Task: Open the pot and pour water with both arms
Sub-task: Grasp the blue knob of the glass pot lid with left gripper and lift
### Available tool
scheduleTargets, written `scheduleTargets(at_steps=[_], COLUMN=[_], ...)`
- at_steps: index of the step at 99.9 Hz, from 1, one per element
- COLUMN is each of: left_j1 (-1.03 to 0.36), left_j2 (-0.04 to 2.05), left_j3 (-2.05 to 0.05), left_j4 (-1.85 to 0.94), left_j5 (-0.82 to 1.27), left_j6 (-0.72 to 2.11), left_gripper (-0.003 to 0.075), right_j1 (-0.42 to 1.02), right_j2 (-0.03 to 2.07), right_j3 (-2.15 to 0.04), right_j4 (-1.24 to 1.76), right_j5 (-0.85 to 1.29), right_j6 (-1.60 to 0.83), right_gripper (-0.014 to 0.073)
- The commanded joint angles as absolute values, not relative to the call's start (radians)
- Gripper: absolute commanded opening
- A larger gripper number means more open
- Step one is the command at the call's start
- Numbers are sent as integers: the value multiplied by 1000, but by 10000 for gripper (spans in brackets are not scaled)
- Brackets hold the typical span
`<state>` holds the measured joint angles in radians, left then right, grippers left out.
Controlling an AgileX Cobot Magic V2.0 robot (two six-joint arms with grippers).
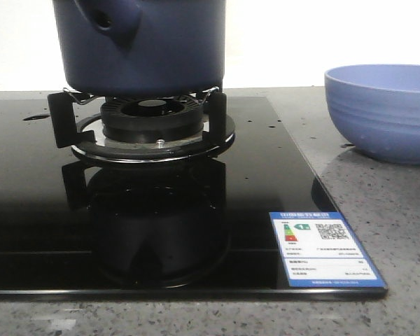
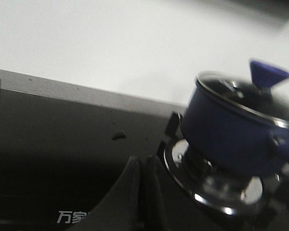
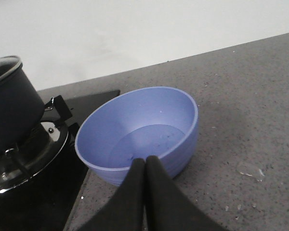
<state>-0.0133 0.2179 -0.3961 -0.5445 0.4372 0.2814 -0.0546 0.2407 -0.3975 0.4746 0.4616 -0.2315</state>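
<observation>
Sticker (image 1: pixel 327 248) sits nearest the front camera, on the hob (image 1: pixel 161 238) corner, well forward and to the right of the pot (image 1: pixel 145 43).

Pot sits on the burner (image 1: pixel 152 126) grate, handle (image 1: pixel 112 19) pointing toward the front camera. Lid (image 2: pixel 241 94) is on, glass with a blue knob (image 2: pixel 267 73), seen in the left wrist view; that frame is blurred.

Bowl (image 1: pixel 381 112) stands on the counter (image 1: pixel 378 189) to the right of the pot, off the hob, apart from the pot. Empty as far as I can tell.

Left gripper (image 2: pixel 143 192): fingers pressed together, holding nothing, off to one side of the pot, not touching.
Right gripper (image 3: pixel 145 192): fingers together, holding nothing, just on the near side of the bowl, pot to the left of it.

Step, my read: start of "open pot". Lid not lifted, nothing gripped, pour not begun.

Next move needs:
- one gripper to spread its fingers, come over the pot and pinch the knob, then lift straight up
- other arm to take the handle; it's a stubby tube, so grip has to be square or the pot may twist
- keep the pot clear of the grate prongs (image 1: pixel 61 119) on lift
- bowl is the pour target, right of the pot

Water level in the pot: can't tell.
</observation>
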Motion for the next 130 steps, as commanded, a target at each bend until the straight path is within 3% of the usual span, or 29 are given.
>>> scheduleTargets(at_steps=[1,29,37,44,56,63,70,113,130], left_j1=[-41,-281,-327,-358,-390,-405,-420,-572,-575], left_j2=[324,448,471,491,521,542,565,937,1109], left_j3=[-512,-649,-665,-667,-669,-669,-672,-820,-949], left_j4=[-550,-549,-560,-588,-628,-640,-649,-661,-641], left_j5=[471,459,440,408,343,313,288,0,-15], left_j6=[367,458,458,458,458,464,468,553,553], left_gripper=[-20,-15,36,121,305,392,424,427,536], right_j1=[-27,103,128,143,147,147,147,147,147], right_j2=[353,530,564,592,629,637,637,637,637], right_j3=[-507,-636,-657,-672,-690,-699,-699,-699,-699], right_j4=[476,466,466,466,473,474,479,482,482], right_j5=[430,483,516,535,545,545,533,506,506], right_j6=[-290,-392,-399,-399,-399,-399,-399,-399,-399], right_gripper=[-62,-60,-20,83,378,463,470,470,470])
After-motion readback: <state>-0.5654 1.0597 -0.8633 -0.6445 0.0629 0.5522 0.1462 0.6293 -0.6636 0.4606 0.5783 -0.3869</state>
